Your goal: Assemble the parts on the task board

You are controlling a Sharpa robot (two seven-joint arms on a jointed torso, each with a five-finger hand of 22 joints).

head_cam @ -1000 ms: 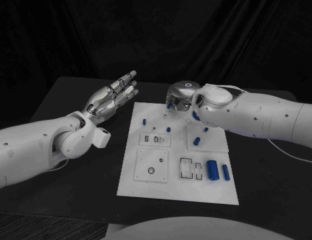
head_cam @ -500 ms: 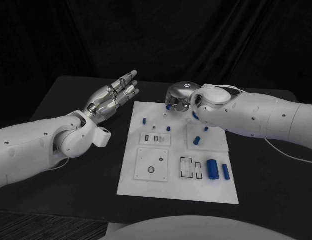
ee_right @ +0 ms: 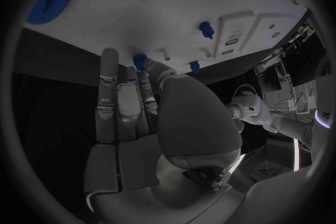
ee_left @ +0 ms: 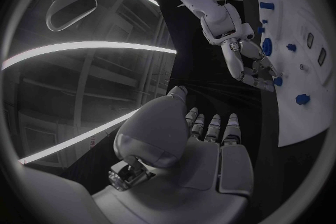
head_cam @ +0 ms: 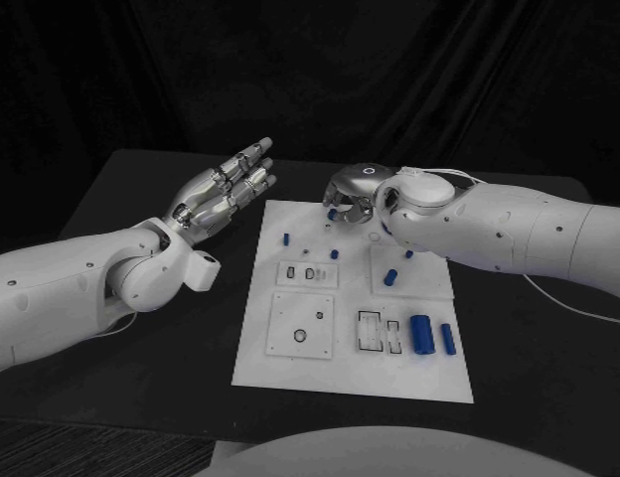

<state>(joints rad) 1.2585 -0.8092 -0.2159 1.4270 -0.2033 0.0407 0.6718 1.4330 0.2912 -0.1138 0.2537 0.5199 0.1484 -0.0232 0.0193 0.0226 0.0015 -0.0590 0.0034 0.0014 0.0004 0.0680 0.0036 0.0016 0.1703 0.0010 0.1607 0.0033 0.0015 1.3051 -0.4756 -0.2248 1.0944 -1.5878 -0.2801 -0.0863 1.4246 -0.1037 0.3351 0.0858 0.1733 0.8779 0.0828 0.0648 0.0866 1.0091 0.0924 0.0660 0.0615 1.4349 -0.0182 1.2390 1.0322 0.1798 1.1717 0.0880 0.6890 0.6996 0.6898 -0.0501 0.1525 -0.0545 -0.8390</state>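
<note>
The right hand (head_cam: 351, 195) hovers at the far edge of the task board (head_cam: 299, 368), fingertips opening to let go of a small blue part (ee_right: 140, 60), while the left hand (head_cam: 228, 192) waits released, fingers spread, beside the board.
</note>
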